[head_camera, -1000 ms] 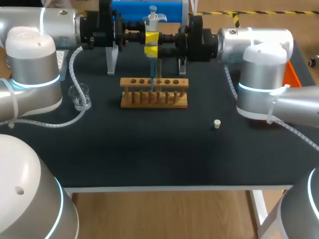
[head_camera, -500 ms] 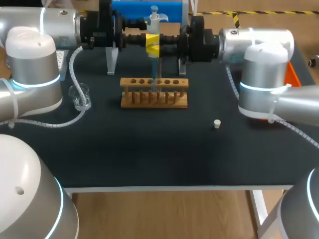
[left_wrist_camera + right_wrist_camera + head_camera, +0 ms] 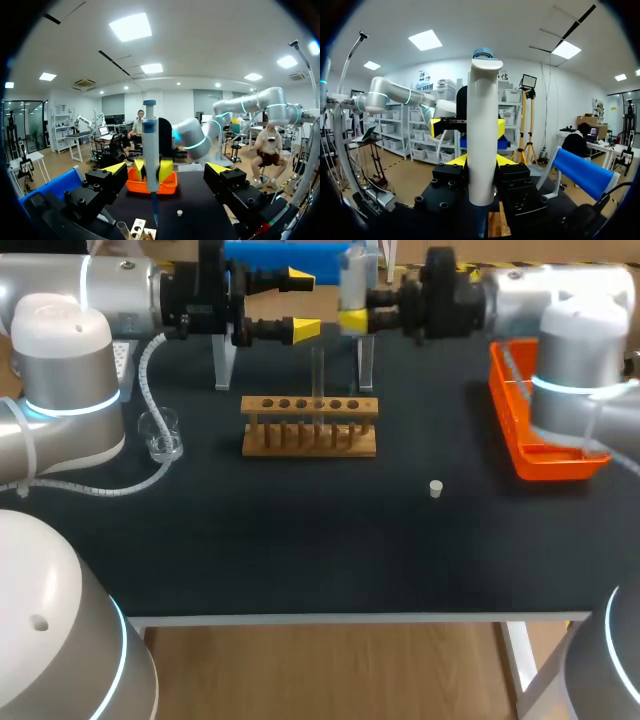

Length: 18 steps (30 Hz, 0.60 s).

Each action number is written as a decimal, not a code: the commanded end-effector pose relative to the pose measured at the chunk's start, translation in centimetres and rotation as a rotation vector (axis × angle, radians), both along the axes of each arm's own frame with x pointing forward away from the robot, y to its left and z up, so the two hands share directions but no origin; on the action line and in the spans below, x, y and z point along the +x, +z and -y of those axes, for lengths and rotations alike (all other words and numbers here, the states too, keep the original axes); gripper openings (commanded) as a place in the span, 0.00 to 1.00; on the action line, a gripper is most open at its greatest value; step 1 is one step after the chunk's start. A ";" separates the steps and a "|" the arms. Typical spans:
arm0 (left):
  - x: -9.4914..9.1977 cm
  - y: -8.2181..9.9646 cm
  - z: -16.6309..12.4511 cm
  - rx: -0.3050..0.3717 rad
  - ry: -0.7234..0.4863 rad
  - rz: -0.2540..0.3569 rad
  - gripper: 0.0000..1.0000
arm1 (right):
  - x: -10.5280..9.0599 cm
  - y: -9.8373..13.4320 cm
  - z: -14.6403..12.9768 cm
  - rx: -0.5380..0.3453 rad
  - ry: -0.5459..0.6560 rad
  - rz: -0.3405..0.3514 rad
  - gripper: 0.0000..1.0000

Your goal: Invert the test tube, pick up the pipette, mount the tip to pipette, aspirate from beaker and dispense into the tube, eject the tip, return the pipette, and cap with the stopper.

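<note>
- Gripping the pipette [image 3: 482,125] by its barrel, your right gripper [image 3: 354,316] holds it up behind the rack [image 3: 310,440].
- Your left gripper [image 3: 300,305] stands spread, empty.
- Treat it as light, rigid, probably slick plastic; grasp mid-barrel.

A black table [image 3: 300,550] carries everything. Towards its back, near the middle, stands a wooden rack [image 3: 310,440], long side facing the front, with a row of round holes along its top bar and a row of pegs below. Behind the rack a blue cylinder [image 3: 280,252] lies crosswise on two white legs [image 3: 225,360]. On the right side of the table sits an orange tray [image 3: 555,465] with low walls. At the left edge, half hidden, is what may be a white perforated box [image 3: 124,355].
</note>
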<state>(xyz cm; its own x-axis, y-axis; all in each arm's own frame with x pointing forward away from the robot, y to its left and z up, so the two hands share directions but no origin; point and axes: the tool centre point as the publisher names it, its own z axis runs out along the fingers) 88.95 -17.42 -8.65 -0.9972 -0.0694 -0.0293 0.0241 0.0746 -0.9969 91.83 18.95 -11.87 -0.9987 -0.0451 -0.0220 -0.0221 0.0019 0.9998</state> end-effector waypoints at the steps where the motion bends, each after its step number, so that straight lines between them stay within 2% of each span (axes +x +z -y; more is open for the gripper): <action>1: -0.1 -0.1 0.0 -0.003 0.003 0.002 1.00 | 0.6 0.8 4.8 -0.012 0.038 0.005 0.00; 4: -0.1 -0.1 0.0 -0.003 0.003 0.002 1.00 | 1.0 1.2 7.2 -0.006 0.029 0.007 0.00; 11: -0.1 -0.1 0.0 -0.003 0.003 0.002 1.00 | 1.7 1.7 13.0 0.032 0.013 -0.042 0.00; 18: -0.1 -0.1 0.0 -0.003 0.003 0.002 1.00 | 1.6 1.7 17.8 0.053 -0.039 -0.051 0.00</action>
